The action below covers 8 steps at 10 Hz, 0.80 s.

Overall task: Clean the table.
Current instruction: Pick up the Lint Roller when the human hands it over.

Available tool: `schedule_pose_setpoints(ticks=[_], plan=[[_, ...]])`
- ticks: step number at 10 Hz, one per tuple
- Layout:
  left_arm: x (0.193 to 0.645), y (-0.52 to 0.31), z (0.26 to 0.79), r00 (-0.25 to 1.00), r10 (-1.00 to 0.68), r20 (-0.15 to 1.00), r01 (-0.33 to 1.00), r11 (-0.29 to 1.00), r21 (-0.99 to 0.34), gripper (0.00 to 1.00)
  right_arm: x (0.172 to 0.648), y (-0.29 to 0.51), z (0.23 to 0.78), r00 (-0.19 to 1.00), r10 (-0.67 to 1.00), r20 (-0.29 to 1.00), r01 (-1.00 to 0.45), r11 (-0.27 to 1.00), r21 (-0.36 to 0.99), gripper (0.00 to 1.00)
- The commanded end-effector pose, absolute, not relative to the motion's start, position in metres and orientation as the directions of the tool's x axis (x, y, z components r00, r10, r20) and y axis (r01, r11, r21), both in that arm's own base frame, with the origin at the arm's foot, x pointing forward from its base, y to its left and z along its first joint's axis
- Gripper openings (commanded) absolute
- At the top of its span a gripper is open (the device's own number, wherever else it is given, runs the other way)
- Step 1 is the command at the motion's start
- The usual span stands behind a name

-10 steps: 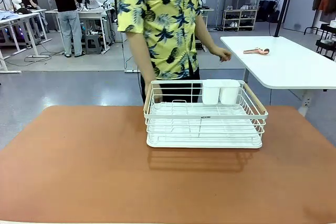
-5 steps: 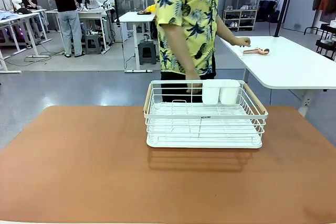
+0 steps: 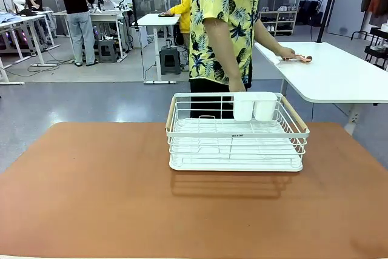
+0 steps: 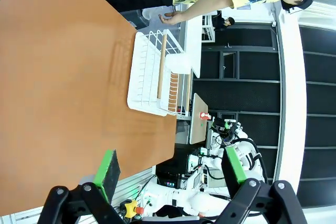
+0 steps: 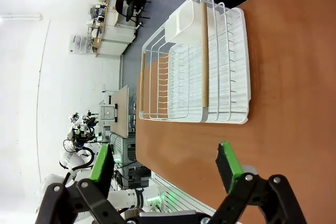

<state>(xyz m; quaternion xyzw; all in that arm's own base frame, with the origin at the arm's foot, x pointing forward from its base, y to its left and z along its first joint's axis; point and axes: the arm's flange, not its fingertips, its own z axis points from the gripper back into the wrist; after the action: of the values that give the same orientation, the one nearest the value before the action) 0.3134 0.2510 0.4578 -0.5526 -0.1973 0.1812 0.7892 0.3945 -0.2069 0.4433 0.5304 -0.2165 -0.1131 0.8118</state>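
Note:
The table [image 3: 91,192] has a matte reddish-brown top with a white wire dish rack [image 3: 236,134] at its far middle. From above one table edge, the left wrist view looks along the table [image 4: 63,77] to the rack [image 4: 152,72], and my left gripper [image 4: 170,174] is open with nothing between its green pads. My right gripper [image 5: 164,165] is also open and empty, hovering over the table [image 5: 294,77] short of the rack [image 5: 194,61].
A white two-cup holder [image 3: 254,106] sits in the rack's back right corner. A person in a yellow patterned shirt stands behind the rack, one hand [image 3: 236,84] by its back rim, the other on a pinkish object [image 3: 297,59] on a white table [image 3: 339,77].
The person has stepped to the right and reached a hand out to the pinkish object on the white table. The rack has not moved.

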Motion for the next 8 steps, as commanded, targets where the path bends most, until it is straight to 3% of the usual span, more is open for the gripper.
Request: schedule_pose_setpoints(ticks=[1, 8], plan=[[0.3114, 0.2531, 0.4582, 0.857, 0.500, 0.121, -0.048, 0.313, -0.949, 1.00, 0.3951, -0.2067, 0.4447, 0.878, -0.413, 0.242, -0.061, 0.403, 0.913, 1.00], [0.3114, 0.2531, 0.4582, 0.857, 0.500, 0.121, -0.048, 0.313, -0.949, 1.00, 0.3951, -0.2067, 0.4447, 0.878, -0.413, 0.242, -0.061, 0.403, 0.913, 1.00]])
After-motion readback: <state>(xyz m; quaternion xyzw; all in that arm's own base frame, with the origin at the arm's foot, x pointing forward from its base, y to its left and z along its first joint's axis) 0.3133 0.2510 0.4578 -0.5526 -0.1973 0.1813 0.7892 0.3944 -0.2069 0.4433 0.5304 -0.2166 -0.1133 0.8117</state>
